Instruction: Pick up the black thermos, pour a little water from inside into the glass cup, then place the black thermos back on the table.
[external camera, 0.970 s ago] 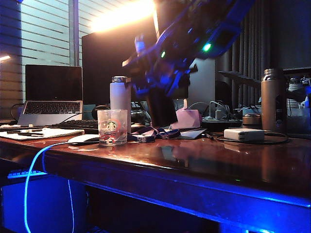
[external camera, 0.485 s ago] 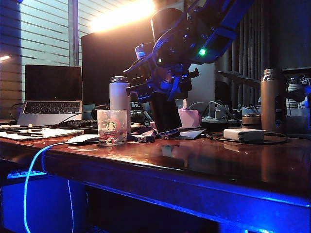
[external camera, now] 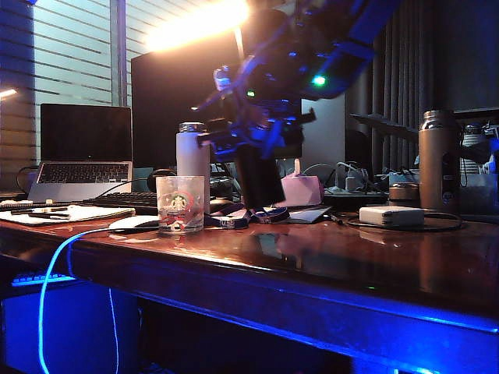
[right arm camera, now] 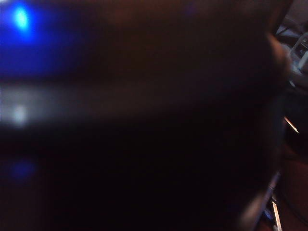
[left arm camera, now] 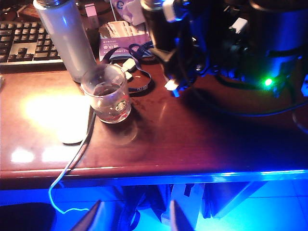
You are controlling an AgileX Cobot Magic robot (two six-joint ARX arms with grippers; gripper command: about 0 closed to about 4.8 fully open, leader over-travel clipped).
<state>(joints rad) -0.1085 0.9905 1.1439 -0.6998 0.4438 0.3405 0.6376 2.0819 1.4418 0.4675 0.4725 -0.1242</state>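
Observation:
The black thermos (external camera: 259,178) hangs tilted in my right gripper (external camera: 251,139), which is shut around its upper body, to the right of the glass cup (external camera: 179,204). Its base is low over the table (external camera: 327,249); I cannot tell whether it touches. From the left wrist, the cup (left arm camera: 107,94) holds a little dark liquid, with the thermos (left arm camera: 158,33) and right gripper (left arm camera: 185,53) beyond it. The thermos's dark body (right arm camera: 144,120) fills the right wrist view. My left gripper (left arm camera: 134,219) stands open and empty, off the table's front edge.
A white bottle (external camera: 192,152) stands just behind the cup, with a keyboard (external camera: 125,201), laptop (external camera: 84,152) and white mouse (external camera: 134,223) to the left. A lanyard (left arm camera: 137,77) and purple box (external camera: 300,189) lie near the thermos. A bronze bottle (external camera: 437,160) and white adapter (external camera: 391,215) are at right.
The right arm has shifted slightly left with the thermos, which stays tilted and low over the table. The left gripper and the cup have not moved.

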